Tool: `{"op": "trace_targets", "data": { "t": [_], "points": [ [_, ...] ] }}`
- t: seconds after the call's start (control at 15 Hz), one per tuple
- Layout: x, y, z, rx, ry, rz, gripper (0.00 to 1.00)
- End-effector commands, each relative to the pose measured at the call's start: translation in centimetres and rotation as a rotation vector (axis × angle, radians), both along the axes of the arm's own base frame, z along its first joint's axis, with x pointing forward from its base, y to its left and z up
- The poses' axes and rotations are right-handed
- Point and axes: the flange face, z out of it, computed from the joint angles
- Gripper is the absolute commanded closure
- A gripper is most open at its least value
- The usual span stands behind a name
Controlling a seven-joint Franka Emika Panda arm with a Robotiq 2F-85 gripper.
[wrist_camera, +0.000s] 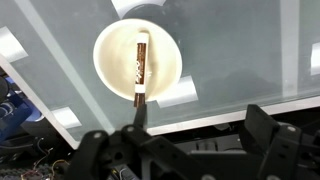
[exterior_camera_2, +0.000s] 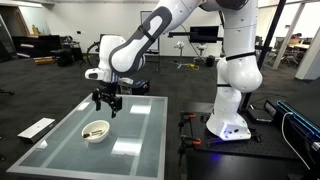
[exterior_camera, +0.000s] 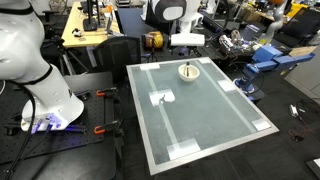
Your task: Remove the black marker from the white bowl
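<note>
While the gripper (exterior_camera_2: 106, 103) hangs above the table (exterior_camera_2: 140, 132), its jaws stand spread wide with nothing between them, ready to straddle the target. The black marker (wrist_camera: 140, 68) lies across the white bowl (wrist_camera: 110, 52), one end reaching the rim, which lifts it for an easier pinch. It sits left of the gap between the jaws in the wrist view, so a sideways shift before the drop looks likely.
</note>
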Motion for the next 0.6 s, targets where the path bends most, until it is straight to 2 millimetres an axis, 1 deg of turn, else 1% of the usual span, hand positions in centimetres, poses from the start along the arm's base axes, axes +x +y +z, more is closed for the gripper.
{"op": "trace_targets", "data": {
  "t": [0.0, 0.13, 0.33, 0.4, 0.53],
  "points": [
    [0.3, 0.0, -0.6, -0.001, 0.011, -0.002, 0.00],
    [0.3, -0.1, -1.4, -0.002, 0.023, -0.002, 0.00],
    [0.3, 0.0, -1.3, -0.001, 0.022, 0.000, 0.00],
    [0.7, -0.3, -1.1, -0.003, 0.010, -0.005, 0.00],
    [1.3, -0.5, -1.4, -0.001, -0.008, 0.015, 0.00]
  ]
}}
